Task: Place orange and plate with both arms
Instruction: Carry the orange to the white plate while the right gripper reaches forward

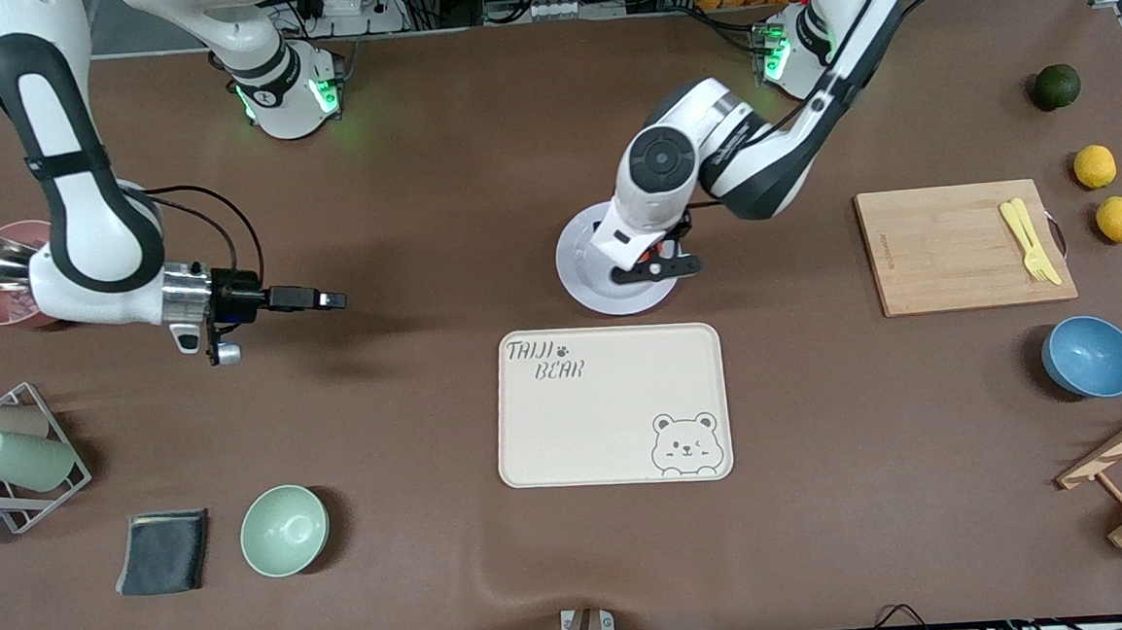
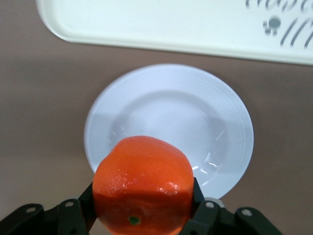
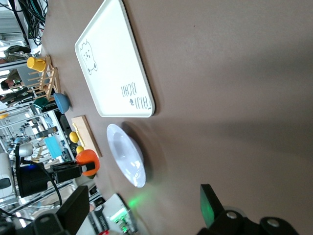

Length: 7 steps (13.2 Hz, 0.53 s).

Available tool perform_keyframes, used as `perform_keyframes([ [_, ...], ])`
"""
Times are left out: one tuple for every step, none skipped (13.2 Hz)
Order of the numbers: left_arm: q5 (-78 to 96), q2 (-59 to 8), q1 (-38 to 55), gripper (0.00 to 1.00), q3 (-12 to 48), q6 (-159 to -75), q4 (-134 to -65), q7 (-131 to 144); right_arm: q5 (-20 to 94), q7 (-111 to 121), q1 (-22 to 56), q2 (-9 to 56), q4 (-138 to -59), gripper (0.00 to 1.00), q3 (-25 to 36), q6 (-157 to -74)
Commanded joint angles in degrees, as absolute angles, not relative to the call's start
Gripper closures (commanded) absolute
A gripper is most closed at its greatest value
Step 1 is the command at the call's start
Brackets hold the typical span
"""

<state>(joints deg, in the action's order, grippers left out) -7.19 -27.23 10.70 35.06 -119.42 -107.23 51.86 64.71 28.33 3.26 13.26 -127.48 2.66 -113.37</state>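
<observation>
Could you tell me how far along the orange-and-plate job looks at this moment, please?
Done: the left claw has the orange pinched and carried over the plate, which lies on the table just farther from the front camera than the bear tray. In hand: lowering the fruit. Left: releasing it, and whatever the right claw, waiting above bare table, must do.

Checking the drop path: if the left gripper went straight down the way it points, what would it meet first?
Probably the plate: the left gripper, shut on the orange, hangs over it, so the orange would likely touch first.
</observation>
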Motion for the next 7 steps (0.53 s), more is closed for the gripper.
perform_keyframes([
  [-10.4, -34.2, 11.9, 0.77, 34.8, -118.9, -101.8, 53.6, 71.8, 34.3, 7.8, 13.4, -130.5, 0.0, 2.8, -117.9],
  [-12.1, -36.8, 12.7, 0.77, 34.8, -118.9, -100.0, 55.9, 74.5, 35.8, 9.1, 14.7, -130.5, 0.0, 2.8, -118.1],
  [-14.2, -38.5, 13.6, 0.76, 34.8, -118.9, -98.9, 57.7, 77.7, 37.5, 10.7, 15.8, -130.5, 0.0, 2.8, -118.7],
  [-15.9, -39.5, 14.0, 0.75, 34.7, -118.9, -98.4, 59.5, 80.7, 39.6, 12.6, 16.7, -130.9, 0.0, 2.8, -119.3],
  [-16.8, -39.6, 14.0, 0.65, 34.7, -118.9, -98.6, 60.3, 83.8, 41.6, 14.0, 17.7, -131.0, 0.0, 2.8, -120.2],
  [-16.8, -39.6, 14.0, 0.29, 34.7, -118.8, -98.7, 60.4, 86.4, 42.8, 15.3, 18.5, -131.0, 0.0, 2.8, -120.8],
  [-16.9, -39.6, 14.0, 0.0, 34.7, -118.8, -98.7, 60.1, 88.0, 43.0, 16.6, 19.1, -131.0, 0.0, 2.8, -120.9],
])
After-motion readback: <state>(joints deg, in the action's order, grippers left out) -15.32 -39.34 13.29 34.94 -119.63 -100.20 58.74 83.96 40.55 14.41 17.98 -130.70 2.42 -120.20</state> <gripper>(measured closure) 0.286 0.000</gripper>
